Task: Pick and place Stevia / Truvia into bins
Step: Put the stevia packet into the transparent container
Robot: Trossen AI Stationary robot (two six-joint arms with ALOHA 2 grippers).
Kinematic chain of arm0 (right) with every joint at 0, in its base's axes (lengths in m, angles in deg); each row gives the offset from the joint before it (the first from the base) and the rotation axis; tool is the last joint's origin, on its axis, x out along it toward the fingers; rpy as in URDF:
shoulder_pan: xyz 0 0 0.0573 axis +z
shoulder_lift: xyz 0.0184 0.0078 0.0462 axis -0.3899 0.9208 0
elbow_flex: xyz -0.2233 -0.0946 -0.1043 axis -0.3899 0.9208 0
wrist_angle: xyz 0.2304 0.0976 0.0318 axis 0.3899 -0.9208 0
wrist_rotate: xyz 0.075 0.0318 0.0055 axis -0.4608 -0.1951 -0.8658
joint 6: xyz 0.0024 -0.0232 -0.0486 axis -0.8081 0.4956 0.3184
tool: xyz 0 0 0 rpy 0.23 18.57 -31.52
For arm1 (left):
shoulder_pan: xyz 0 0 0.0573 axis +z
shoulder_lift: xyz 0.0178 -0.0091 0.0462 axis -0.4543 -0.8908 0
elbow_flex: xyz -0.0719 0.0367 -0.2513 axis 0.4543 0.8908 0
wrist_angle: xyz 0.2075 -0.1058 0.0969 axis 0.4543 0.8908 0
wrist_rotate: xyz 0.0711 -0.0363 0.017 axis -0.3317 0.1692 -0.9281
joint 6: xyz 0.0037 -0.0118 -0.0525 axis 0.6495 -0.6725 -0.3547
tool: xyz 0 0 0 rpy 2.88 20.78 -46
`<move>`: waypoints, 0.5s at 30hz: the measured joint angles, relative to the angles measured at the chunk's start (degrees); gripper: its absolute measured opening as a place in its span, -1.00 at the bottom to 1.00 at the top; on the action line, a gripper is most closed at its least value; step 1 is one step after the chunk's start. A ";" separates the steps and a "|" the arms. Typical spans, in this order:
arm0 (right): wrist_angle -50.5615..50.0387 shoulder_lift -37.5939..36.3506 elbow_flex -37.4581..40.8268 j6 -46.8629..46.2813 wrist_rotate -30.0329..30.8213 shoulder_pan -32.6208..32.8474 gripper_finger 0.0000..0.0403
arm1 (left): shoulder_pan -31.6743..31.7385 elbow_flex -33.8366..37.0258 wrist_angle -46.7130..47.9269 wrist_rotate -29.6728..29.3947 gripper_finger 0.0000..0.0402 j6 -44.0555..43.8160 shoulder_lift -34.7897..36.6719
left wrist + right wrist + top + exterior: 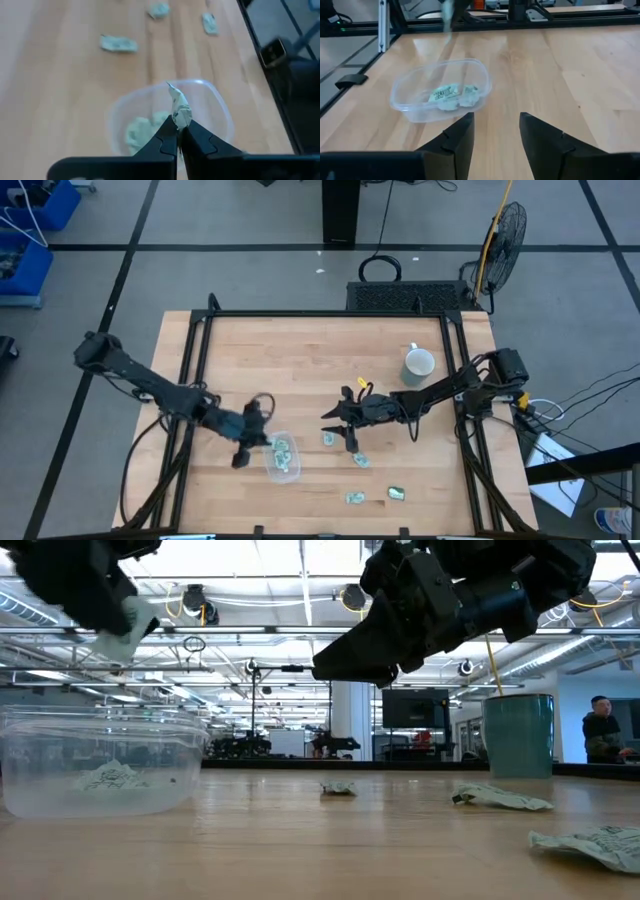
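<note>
While pinched at its lower end between pressed-together tips of left gripper (pixel 178 126), one pale green-white packet (pixel 179 107) stands up over clear bin (pixel 220 107) — held by the edge prob. so it drops clean once let go, no fingers needing to go inside the walls. Hangs above the bin's near rim rather than dead centre, judging by left wrist view; in high view left gripper (pixel 262 436) sits just beside bin (pixel 283 457), at its upper-left. Low view: same packet (pixel 128 620) up in the air, well clear of the bin rim (pixel 100 720).

Already lying in bin: a few crumpled packets (pixel 454 95), bunched toward one side, so part of job done. Bin kept low-centre on table (pixel 300 360), between both arms — reachable by either, seemingly.

Right gripper (pixel 496 132) with jaws spread, nothing between them, hovering off the table surface & facing bin from the other side; in high view right gripper (pixel 340 420) near loose packet (pixel 328 438). Likely waiting or lining up for its own pick w/o crowding the drop.

Still on wood, well apart from bin: more loose packets (pixel 361 461), (pixel 354 498), (pixel 396 493) toward front right. Mug (pixel 419 362) off to right rear, not involved.

Next, by judgement: release over bin. Risk: light paper may flutter & land on the rim or outside.
</note>
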 joint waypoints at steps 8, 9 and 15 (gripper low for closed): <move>-0.19 0.00 0.02 -0.11 0.03 -0.36 -0.26 | -0.61 -0.28 -7.38 -2.74 -0.90 -6.37 -12.26; -0.21 0.00 0.02 -0.11 0.04 -0.36 -0.26 | 0.09 -0.64 -7.82 -2.92 -0.85 -7.58 -13.20; -1.16 0.00 0.02 -0.18 0.03 -0.34 -0.24 | 2.20 -1.01 -8.61 -2.39 -0.45 -9.37 -13.76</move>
